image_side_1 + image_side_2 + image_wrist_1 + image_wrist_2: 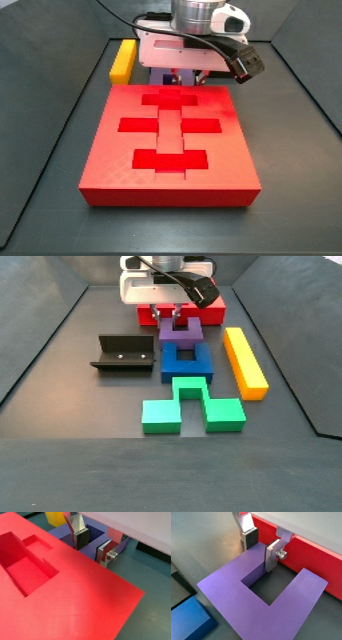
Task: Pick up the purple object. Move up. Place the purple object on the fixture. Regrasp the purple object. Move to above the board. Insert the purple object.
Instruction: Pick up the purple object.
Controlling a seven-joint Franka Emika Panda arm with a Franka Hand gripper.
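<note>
gripper (260,553): flat silver finger plates with dark pads (250,538), a round silver screw on one. white boxy hand body, pale grey wrist above, black cables and camera mount alongside.

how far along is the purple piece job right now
Nothing looks finished. In hand: the gripper sits low, fingers straddling one arm of the purple object, which lies on the floor beside the board. Left: lift, set on the empty fixture, regrasp, insert.

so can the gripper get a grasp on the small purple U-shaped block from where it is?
Probably yes: the gripper is already down at the purple U-shaped block, silver fingers straddling one prong, with the prong between them.
</note>
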